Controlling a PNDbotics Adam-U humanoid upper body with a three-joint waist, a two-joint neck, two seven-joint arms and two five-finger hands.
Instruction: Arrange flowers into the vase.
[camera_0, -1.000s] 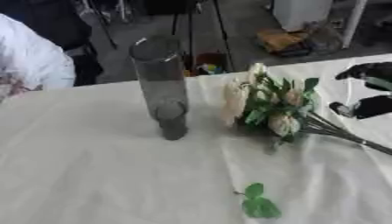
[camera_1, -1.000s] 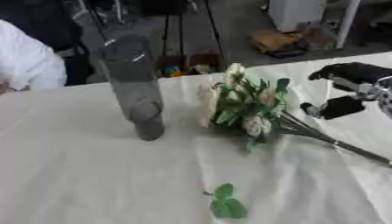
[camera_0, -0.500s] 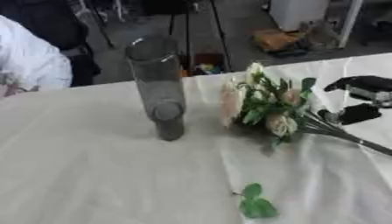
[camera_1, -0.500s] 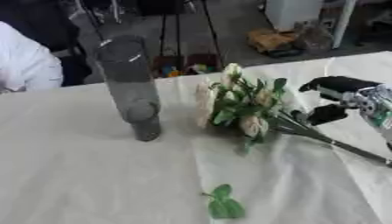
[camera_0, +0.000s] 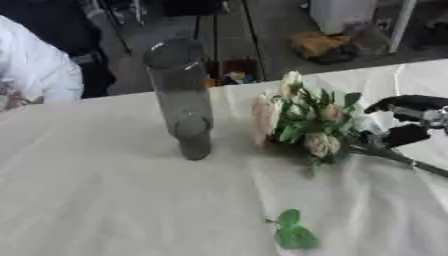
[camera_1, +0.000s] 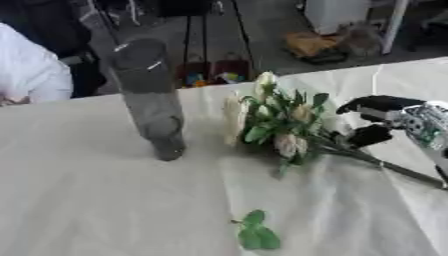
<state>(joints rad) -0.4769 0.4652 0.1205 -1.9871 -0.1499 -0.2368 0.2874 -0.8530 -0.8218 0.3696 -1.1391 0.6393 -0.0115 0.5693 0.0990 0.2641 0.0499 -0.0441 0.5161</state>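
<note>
Right hand (camera_1: 378, 120) at the right edge, fingers above and thumb below, spread apart around the stems of the flowers (camera_1: 273, 125). Touching or just short of them — cannot tell. Nothing pinched or lifted. Left hand not in view.

Flowers lie flat on the table (camera_1: 105, 200), pale blooms pointing toward the vase (camera_1: 150, 97), stems trailing off to the right. Vase stands upright just left of the blooms, nothing in it. A loose sprig of leaves (camera_1: 255, 234) lies nearer the camera.

Judgement: early going. No flower in the vase yet; grasping, lifting and inserting all remain.
</note>
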